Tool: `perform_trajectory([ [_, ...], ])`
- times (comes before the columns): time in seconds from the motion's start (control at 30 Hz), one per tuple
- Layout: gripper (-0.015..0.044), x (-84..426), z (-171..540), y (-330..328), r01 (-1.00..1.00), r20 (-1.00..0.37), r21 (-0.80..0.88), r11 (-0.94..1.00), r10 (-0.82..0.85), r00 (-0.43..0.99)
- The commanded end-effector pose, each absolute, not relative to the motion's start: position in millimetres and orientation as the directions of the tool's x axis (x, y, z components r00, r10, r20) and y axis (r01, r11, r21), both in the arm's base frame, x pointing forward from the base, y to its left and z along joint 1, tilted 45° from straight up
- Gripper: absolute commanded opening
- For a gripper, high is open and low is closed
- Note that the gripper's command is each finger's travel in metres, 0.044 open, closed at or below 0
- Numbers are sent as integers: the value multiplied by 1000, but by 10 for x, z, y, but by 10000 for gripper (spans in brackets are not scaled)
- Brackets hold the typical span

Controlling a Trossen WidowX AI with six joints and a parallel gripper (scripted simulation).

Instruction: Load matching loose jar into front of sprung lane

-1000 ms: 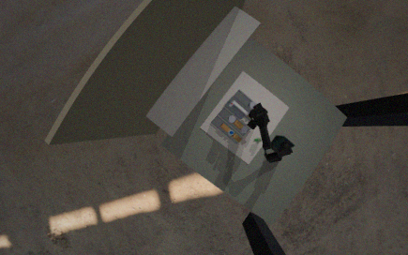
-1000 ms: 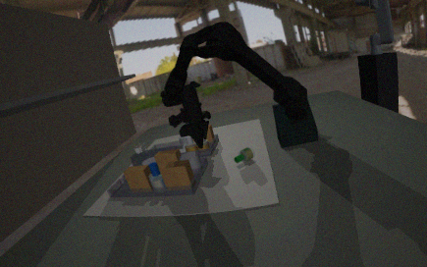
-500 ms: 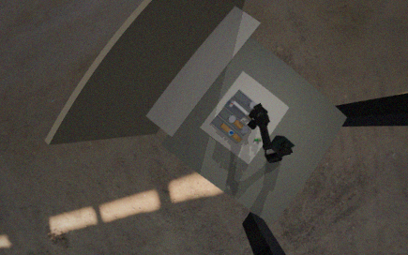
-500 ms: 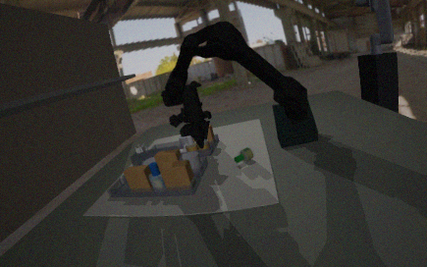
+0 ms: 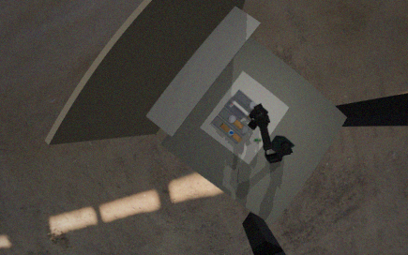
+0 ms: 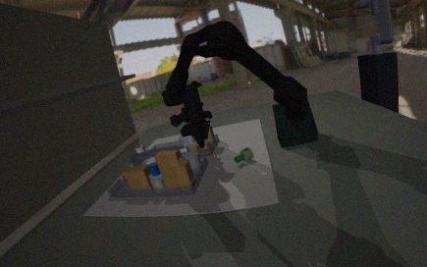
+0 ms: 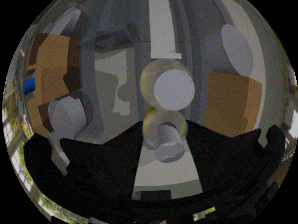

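Note:
The lane jar point(image 7: 174, 90), with a pale grey lid and a yellowish clear body, stands in the sprung lane in the wrist view, at the end of the long white pusher strip point(image 7: 162, 32) point(image 5: 240, 109). My gripper point(image 7: 164, 124) point(image 6: 202, 144) is shut on a matching grey-lidded jar point(image 7: 169, 152). The held jar is directly in front of the lane jar, and their bodies look close together or touching. Its lid leans toward the bottom of the wrist view. The fingers and the dim light hide its base and the low front stop, so I cannot tell whether it rests on the lane floor.
Orange-brown blocks point(image 7: 232, 102) point(image 6: 175, 170) stand on both sides of the lane. A blue-capped jar point(image 6: 157, 182) point(image 5: 231, 132) stands among the blocks in the grey tray. Other grey-lidded objects point(image 7: 70, 117) flank the lane. A green-capped jar point(image 6: 244, 155) point(image 5: 257, 140) lies on the pale mat point(image 6: 258, 186).

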State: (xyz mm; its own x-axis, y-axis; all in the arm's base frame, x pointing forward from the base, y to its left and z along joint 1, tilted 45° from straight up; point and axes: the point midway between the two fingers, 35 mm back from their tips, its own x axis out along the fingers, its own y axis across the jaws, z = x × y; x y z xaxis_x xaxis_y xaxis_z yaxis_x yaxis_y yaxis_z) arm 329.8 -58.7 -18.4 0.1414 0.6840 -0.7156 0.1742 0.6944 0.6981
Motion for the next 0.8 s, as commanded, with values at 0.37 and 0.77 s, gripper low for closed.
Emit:
perform_trajectory([
  [0.37,0,3284,-185,-586,165,-713,701,694,686,148],
  [0.77,289,3290,-187,-585,165,-713,701,694,686,148],
])
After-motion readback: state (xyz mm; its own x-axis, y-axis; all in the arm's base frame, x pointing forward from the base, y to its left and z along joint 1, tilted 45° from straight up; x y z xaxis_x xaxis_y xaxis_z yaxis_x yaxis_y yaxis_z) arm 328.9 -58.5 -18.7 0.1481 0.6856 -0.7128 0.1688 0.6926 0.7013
